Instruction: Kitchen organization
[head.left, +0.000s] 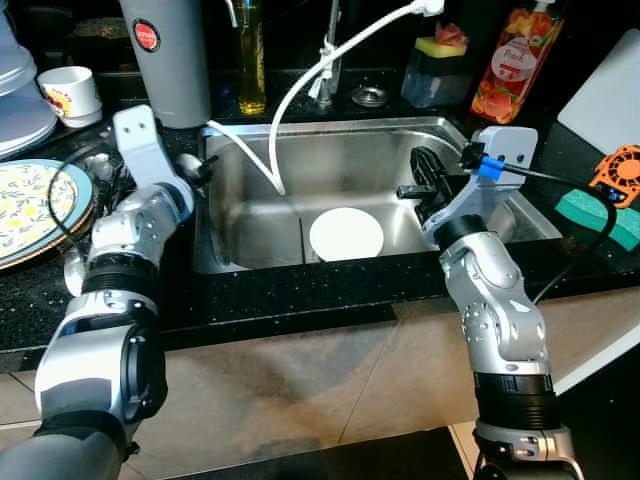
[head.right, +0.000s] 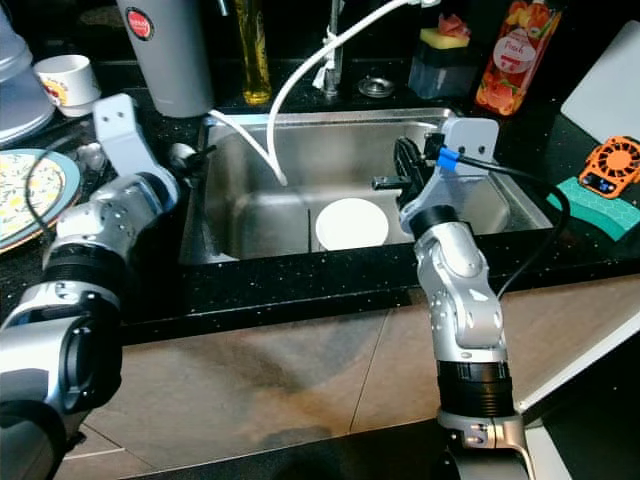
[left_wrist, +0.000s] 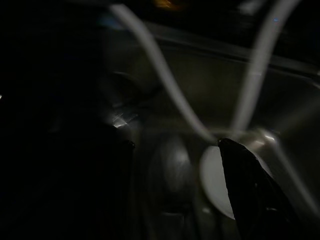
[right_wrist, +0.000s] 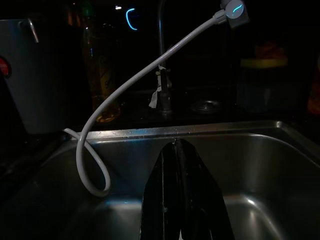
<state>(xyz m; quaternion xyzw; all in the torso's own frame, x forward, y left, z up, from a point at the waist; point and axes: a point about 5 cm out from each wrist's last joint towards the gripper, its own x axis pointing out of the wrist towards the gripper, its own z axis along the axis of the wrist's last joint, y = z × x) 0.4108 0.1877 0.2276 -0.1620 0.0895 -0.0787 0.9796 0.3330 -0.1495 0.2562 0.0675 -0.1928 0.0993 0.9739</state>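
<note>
A steel sink (head.left: 250, 215) is set in the black counter, with a round white plate (head.left: 346, 234) lying flat on its bottom. My left gripper (head.left: 196, 166) hovers over the sink's left rim and is open; in the left wrist view its fingers (left_wrist: 240, 175) stand well apart, with the white plate (left_wrist: 212, 175) beyond them. My right gripper (head.left: 424, 172) hovers over the sink near its right wall, above and right of the plate. It is shut with nothing in it, and its fingers (right_wrist: 177, 190) point toward the tap.
A white hose (head.left: 300, 90) loops from the tap down into the sink. A floral plate (head.left: 30, 205), a mug (head.left: 70, 92) and a grey canister (head.left: 165, 55) stand on the left. An oil bottle (head.left: 251, 60), soap bottle (head.left: 510, 60), orange fan (head.left: 618, 172) and green sponge (head.left: 600, 212) stand behind and right.
</note>
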